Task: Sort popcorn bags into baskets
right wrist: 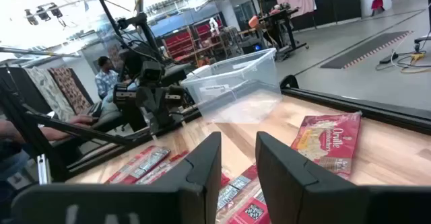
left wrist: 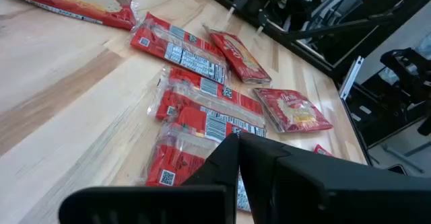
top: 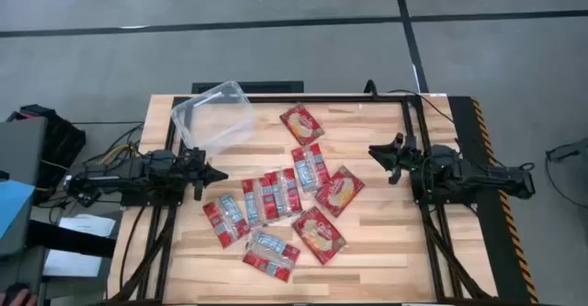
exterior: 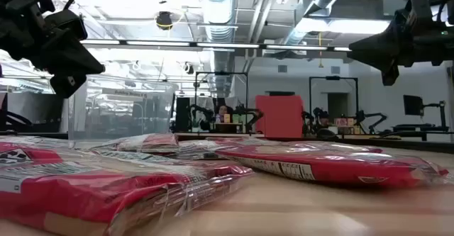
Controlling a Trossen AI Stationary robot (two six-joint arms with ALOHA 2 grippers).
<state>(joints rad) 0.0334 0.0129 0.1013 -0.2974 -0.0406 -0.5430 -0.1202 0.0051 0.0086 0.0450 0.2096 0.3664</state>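
High view: flat, crinkly red popcorn bags (top: 285, 200) lie scattered mid-tabletop (top: 386, 251) on pale wood planks. Clear rectangular plastic tub (top: 213, 115) sits at eleven o'clock. Left gripper (top: 213, 174), at nine o'clock, has its jaws closed, empty; right gripper (top: 378, 153), at three, has its jaws slightly parted, empty.

Bare table (top: 386, 242) rings the clustered popcorn bags (top: 276, 196).

An open robotics lab or workshop: exposed ceiling ducts (exterior: 216, 2), strip lights, more robot rigs (exterior: 333, 105) beyond the wooden bench (top: 386, 242), and a seated person (right wrist: 104, 76).
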